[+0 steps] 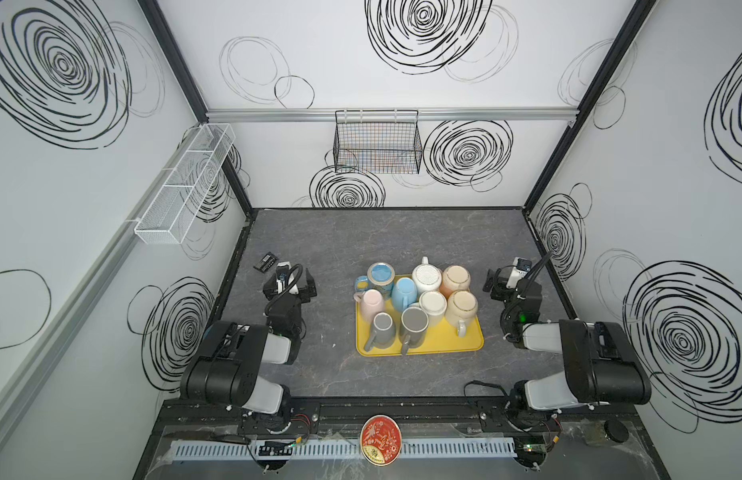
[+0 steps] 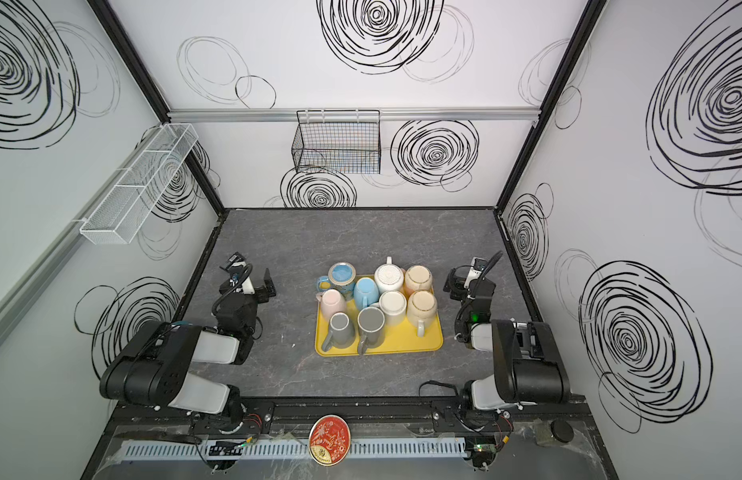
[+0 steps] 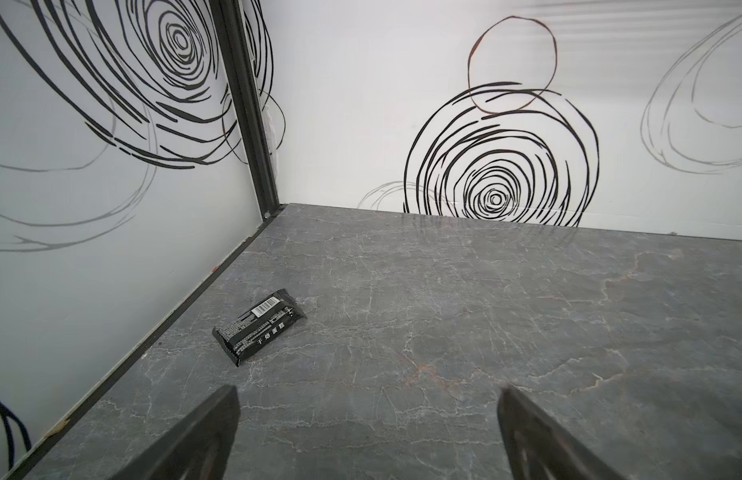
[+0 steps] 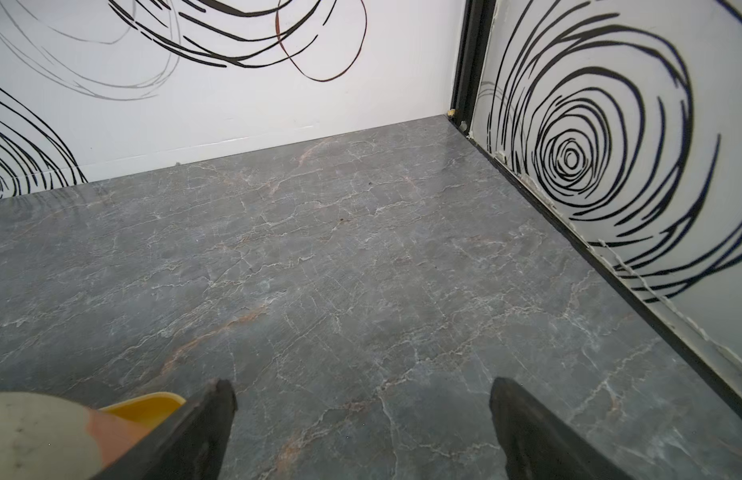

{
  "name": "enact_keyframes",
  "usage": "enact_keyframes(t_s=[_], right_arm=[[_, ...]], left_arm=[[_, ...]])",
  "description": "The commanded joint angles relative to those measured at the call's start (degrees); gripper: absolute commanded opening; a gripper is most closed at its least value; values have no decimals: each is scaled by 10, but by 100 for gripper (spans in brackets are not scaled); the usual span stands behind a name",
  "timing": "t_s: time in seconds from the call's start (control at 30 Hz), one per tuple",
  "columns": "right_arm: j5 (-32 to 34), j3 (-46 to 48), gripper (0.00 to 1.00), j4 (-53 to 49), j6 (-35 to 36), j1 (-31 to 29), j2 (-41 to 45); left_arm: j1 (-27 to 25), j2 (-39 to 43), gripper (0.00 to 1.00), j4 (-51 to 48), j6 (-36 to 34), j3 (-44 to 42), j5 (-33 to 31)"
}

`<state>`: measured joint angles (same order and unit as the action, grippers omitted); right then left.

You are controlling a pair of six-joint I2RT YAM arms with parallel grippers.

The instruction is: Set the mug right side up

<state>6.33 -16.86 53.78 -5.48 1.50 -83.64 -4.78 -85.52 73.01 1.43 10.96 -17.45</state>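
Several mugs stand bottom up, packed together on a yellow tray (image 1: 439,347) (image 2: 402,347) at mid-table in both top views. Among them are two grey mugs (image 1: 414,324) at the front, a light blue mug (image 1: 403,294), a pink mug (image 1: 371,303) and a peach mug (image 1: 455,279) (image 4: 36,432). My left gripper (image 1: 294,279) (image 3: 369,390) hovers open over bare table left of the tray. On the tray's right side my right gripper (image 1: 506,276) (image 4: 363,383) is open and holds nothing, one finger close beside the peach mug and the tray's corner (image 4: 149,405).
A black snack packet (image 1: 267,262) (image 3: 259,328) lies near the left wall, ahead of the left gripper. A black wire basket (image 1: 377,143) hangs on the back wall and a white mesh shelf (image 1: 186,183) on the left wall. A round red tin (image 1: 380,439) sits at the front rail.
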Motion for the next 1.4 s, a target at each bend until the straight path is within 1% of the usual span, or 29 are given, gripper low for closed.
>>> enact_keyframes(t_s=[0.0, 1.13, 1.3, 1.37], right_arm=[[7, -9, 100, 2, 4, -3, -3], [5, -9, 100, 1, 3, -2, -4], [6, -6, 100, 6, 4, -3, 0], [-2, -13, 100, -20, 5, -1, 15]], left_arm=[[-3, -2, 99, 28, -8, 7, -7], [1, -1, 99, 27, -5, 7, -1], [-15, 4, 99, 25, -16, 5, -26], [-24, 13, 99, 24, -24, 1, -29]])
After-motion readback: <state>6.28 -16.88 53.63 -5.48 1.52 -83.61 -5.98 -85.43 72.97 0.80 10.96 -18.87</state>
